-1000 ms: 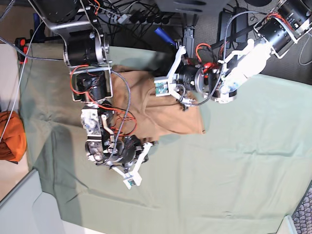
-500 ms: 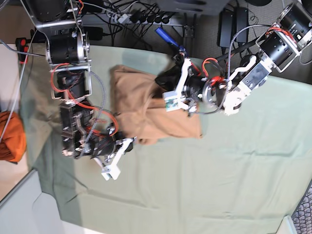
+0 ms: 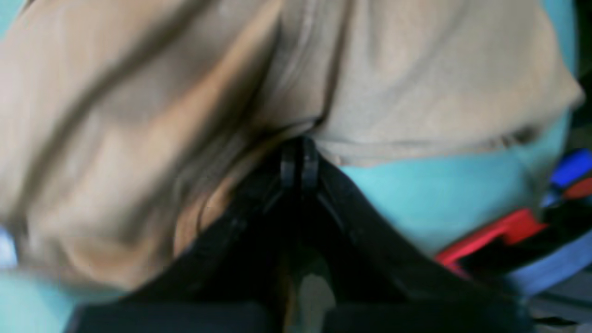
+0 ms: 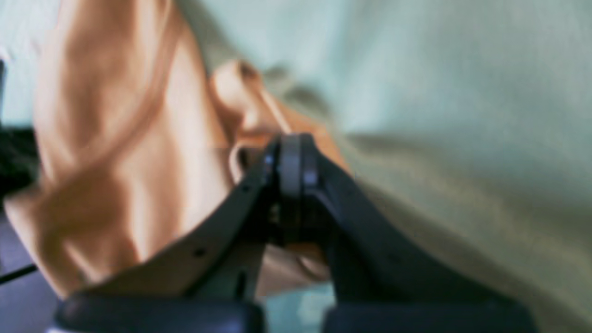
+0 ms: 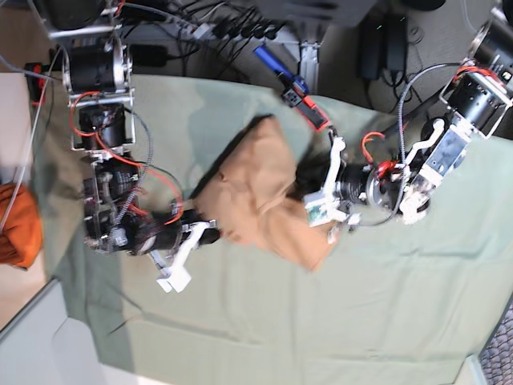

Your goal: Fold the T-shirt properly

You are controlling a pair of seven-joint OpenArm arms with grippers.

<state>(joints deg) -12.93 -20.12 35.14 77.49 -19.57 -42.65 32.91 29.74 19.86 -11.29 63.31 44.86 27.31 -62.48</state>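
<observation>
The soft tan-orange cotton T-shirt (image 5: pixel 260 192) was clenched between both grippers, left (image 3: pixel 299 163) and right (image 4: pixel 290 159), evidently for carrying a fold over.

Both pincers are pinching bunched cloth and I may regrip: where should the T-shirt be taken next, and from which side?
Probably the T-shirt's free corner hanging nearest the camera in the base view, between the left pincer and right pincer. It sticks out over the table cloth, so approach from that open side.
</observation>
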